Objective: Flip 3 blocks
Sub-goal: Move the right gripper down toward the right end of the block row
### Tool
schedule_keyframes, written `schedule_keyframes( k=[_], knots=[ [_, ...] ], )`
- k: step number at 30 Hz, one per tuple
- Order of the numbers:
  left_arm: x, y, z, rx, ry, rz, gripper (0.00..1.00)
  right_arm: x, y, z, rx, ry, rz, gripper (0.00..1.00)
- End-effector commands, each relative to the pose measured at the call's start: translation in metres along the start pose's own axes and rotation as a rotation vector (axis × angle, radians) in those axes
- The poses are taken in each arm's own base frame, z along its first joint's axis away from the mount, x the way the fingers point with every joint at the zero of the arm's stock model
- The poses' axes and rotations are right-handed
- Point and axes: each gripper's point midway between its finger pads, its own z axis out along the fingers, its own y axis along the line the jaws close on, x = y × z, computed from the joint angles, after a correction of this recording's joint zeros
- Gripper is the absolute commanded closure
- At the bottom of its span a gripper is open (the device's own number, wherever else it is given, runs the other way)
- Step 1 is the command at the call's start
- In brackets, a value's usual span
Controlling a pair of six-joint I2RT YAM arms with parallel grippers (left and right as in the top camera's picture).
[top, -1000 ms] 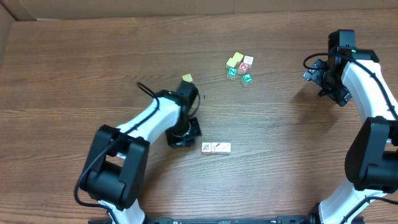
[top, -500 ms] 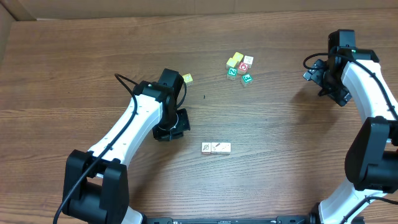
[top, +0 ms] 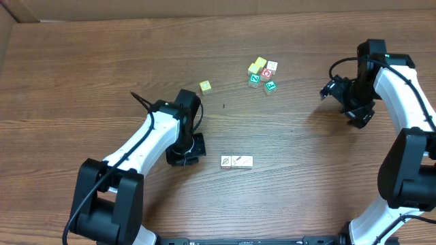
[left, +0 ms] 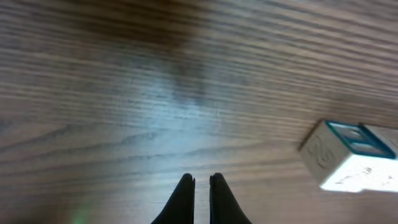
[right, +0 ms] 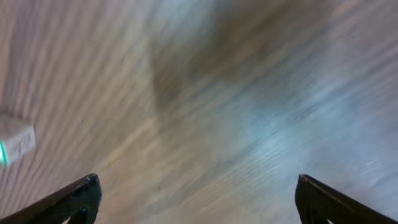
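Observation:
A short row of pale cream blocks (top: 236, 161) with thin dark marks lies on the wooden table (top: 306, 177) below centre. My left gripper (top: 189, 151) sits just left of the row, apart from it and shut on nothing. In the left wrist view its tips (left: 201, 182) are pressed together over bare wood, and a cream block with a green-framed face (left: 351, 155) lies to the right. My right gripper (top: 342, 105) hovers at the far right, open and empty. Its fingers (right: 84, 193) stand wide apart around the gripper (right: 198, 186) midpoint.
A plain yellow cube (top: 205, 86) sits above my left arm. A cluster of yellow, red and green letter cubes (top: 262, 73) lies at the upper centre. A pale cube with a green edge (right: 13, 142) shows at the left of the right wrist view.
My left arm has swung leftward away from the row of blocks and risen a little, gripper still shut. My right gripper has shifted left and toward the table's middle.

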Motion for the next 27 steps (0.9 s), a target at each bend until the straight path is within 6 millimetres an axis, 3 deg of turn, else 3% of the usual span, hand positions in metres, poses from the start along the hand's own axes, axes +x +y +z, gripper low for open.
schedule_keyframes(
  k=[1,4,9,19,21,27],
  knots=[
    [0.008,0.004,0.016,0.003,0.03,0.019,0.96,0.021,0.009,-0.015,-0.069,0.08,-0.004,0.0],
    [0.011,0.006,0.024,0.007,0.031,0.019,0.96,0.032,-0.012,-0.016,0.027,0.115,-0.013,0.0],
    [0.012,0.007,0.025,0.006,0.033,0.018,0.96,0.029,-0.04,-0.014,0.174,0.078,-0.013,0.0],
    [0.011,0.006,0.025,0.007,0.029,0.016,0.94,0.043,-0.057,-0.002,0.227,0.13,-0.003,0.0],
    [0.011,0.007,0.025,0.006,0.029,0.016,0.93,0.049,-0.061,0.003,0.239,0.152,0.001,0.13],
    [0.008,0.005,0.025,0.01,0.018,-0.006,0.91,0.063,-0.074,0.017,0.265,0.198,0.009,0.14]
  ],
)
